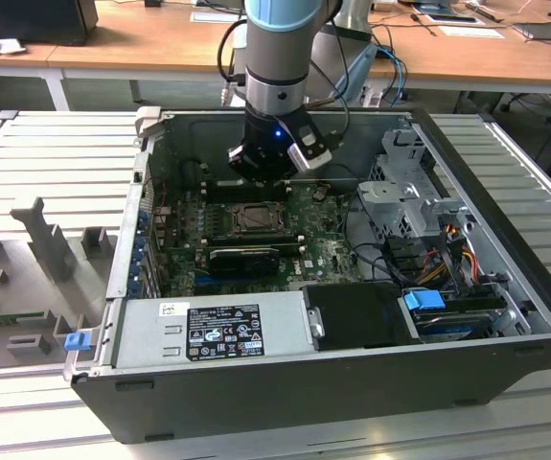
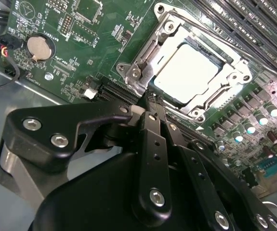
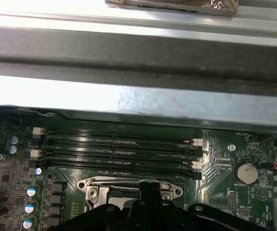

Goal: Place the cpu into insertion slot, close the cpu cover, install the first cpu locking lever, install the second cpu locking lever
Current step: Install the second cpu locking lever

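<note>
The black pincer [image 2: 150,102], fingers together and holding nothing, hangs just above the far edge of the thin silvery metal cpu cover [image 2: 143,57]. The cover lies flat over the pale silvery-grey square cpu [image 2: 189,67], seated face-up in the black-framed insertion slot [image 1: 254,219] on the green circuit board [image 2: 80,43].

Black tool [image 2: 150,103] — silver screws, pale-blue arm [image 1: 285,11]

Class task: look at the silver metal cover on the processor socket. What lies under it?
Through the cover's window, the pale chip sits in the socket. The socket's contacts beneath are hidden.
</note>
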Available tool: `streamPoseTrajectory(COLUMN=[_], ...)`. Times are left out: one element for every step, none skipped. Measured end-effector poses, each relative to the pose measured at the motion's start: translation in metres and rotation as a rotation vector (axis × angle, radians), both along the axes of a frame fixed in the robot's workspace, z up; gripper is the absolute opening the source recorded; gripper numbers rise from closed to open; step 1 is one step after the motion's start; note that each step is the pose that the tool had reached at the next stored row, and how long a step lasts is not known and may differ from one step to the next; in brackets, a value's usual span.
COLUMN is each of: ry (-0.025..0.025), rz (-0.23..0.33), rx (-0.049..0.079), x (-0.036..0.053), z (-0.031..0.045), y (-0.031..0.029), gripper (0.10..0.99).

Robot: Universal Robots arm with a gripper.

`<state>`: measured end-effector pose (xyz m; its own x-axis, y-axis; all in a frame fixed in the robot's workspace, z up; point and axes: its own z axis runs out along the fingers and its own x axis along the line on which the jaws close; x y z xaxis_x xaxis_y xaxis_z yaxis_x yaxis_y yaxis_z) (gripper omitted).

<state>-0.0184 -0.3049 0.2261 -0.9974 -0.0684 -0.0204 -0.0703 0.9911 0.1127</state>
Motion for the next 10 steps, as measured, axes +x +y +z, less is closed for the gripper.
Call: streamPoseTrajectory(ry=[-0.0002,0.0000,-0.0001,0.0000,0.0000,0.0000,0.0000,-0.0001,-0.0001,0.0000], rz=[0.000,0.000,0.000,0.000,0.000,0.000,0.000,0.000,0.000,0.000], rx=[0.000,0.000,0.000,0.000,0.000,0.000,0.000,0.000,0.000,0.000], x=[0.0001,0.0001,0.0000,0.0000,0.0000,0.0000,0.0000,0.0000,0.0000,0.0000], z=[0.0000,0.0001,0.0001,0.0000,-0.0004,-0.0009,-0.0014,-0.0014,-0.0014,-0.0012], y=[-0.0001,-0.0007,-0.0017,-0.0029,-0.0050,-0.0069,-0.0099,-0.0117,-0.0124,-0.0128], gripper=[0.106,0.106,0.106,0.106,0.106,0.106,0.106,0.106,0.106,0.106])
